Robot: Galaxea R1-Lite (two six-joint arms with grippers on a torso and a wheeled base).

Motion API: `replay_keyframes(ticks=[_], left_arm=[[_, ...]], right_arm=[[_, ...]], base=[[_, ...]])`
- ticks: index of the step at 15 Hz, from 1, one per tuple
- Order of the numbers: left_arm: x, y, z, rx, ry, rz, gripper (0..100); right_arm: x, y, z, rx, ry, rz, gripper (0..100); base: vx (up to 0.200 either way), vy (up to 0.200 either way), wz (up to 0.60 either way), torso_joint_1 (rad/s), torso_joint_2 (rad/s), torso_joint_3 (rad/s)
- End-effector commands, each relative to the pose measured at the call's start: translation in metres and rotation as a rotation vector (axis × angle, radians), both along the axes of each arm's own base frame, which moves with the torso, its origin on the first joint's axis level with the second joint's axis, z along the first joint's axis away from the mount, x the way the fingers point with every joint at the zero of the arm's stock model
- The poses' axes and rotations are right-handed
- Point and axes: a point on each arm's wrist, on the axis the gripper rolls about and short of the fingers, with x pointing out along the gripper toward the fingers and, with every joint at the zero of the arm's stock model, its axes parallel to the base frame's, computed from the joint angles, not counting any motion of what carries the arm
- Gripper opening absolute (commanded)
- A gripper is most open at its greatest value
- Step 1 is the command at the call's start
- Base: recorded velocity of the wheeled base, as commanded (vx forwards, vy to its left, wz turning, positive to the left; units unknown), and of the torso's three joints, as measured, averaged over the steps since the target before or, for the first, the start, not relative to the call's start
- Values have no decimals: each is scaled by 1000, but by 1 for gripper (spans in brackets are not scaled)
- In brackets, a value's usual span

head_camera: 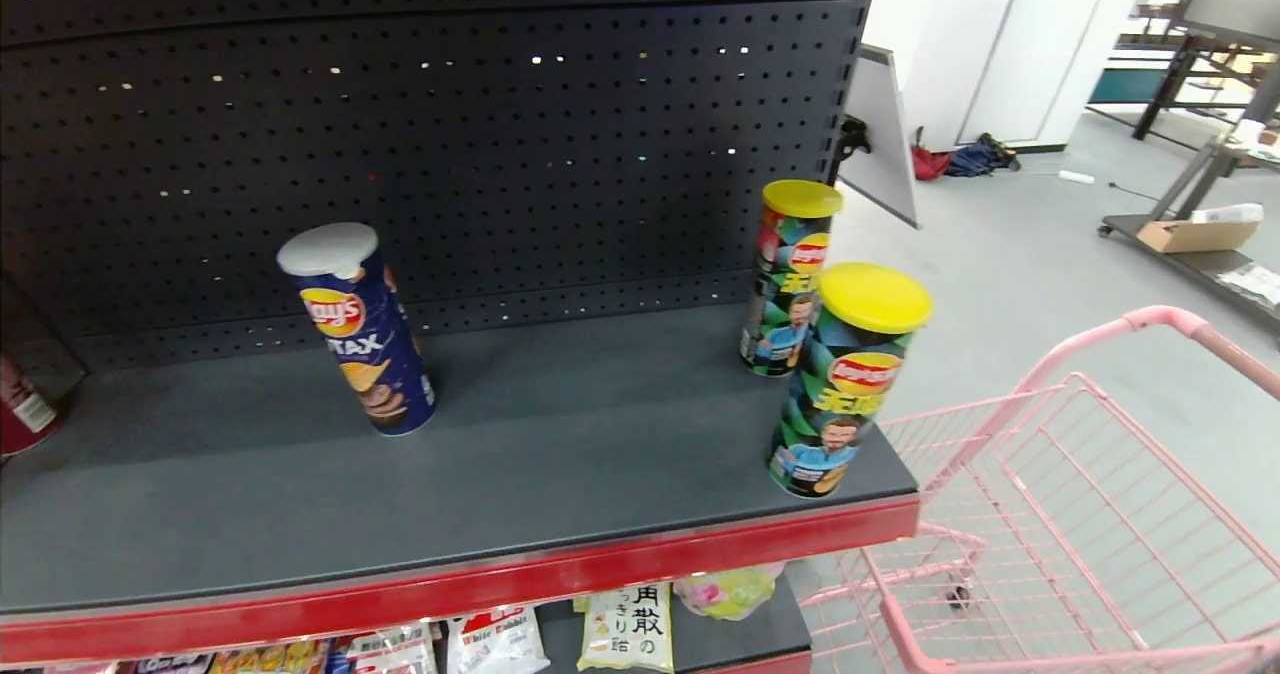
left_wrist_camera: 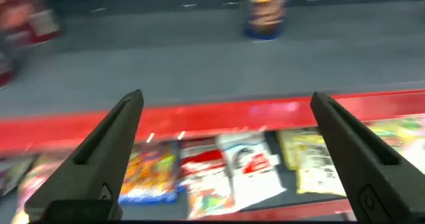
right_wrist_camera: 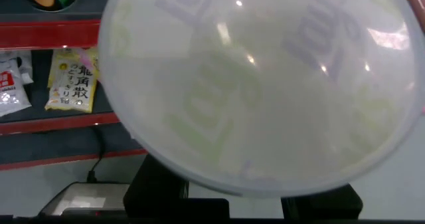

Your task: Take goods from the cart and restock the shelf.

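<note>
Where the right gripper [right_wrist_camera: 242, 196] points, a clear-lidded can [right_wrist_camera: 265, 84] sits close.

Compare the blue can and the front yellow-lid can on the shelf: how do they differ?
Lid: blue can white, front yellow-lid can yellow. Body: blue can dark blue; front yellow-lid can green and black. Place: blue can stands left of middle, back from the red edge; front yellow-lid can at the right front corner of the shelf. Both are upright lidded tubes.

shelf [head_camera: 250, 494]: lone can [head_camera: 358, 329] left | rear can [head_camera: 790, 274] behind edge can [head_camera: 850, 384] right | cart [head_camera: 1165, 316] beyond
</note>
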Motion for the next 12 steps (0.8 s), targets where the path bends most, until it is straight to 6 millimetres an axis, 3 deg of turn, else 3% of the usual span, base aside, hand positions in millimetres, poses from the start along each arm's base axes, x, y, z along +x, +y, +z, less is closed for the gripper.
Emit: replay_keyframes(ticks=[1,9,12], left_arm=[[0,0,0,-1,2,2,100],[0,0,0,1,0,0,100],[0,0,0,1,2,-2,100]], right_arm=[[-4,0,-7,-12,-3,2,0],[-32,-3,-31,-9,-115,5,0],[-34,-4,-39,-9,-115,5,0]], base=[[0,0,0,0,0,0],[0,0,0,0,0,0],[-67,200,0,-1,-2,6]])
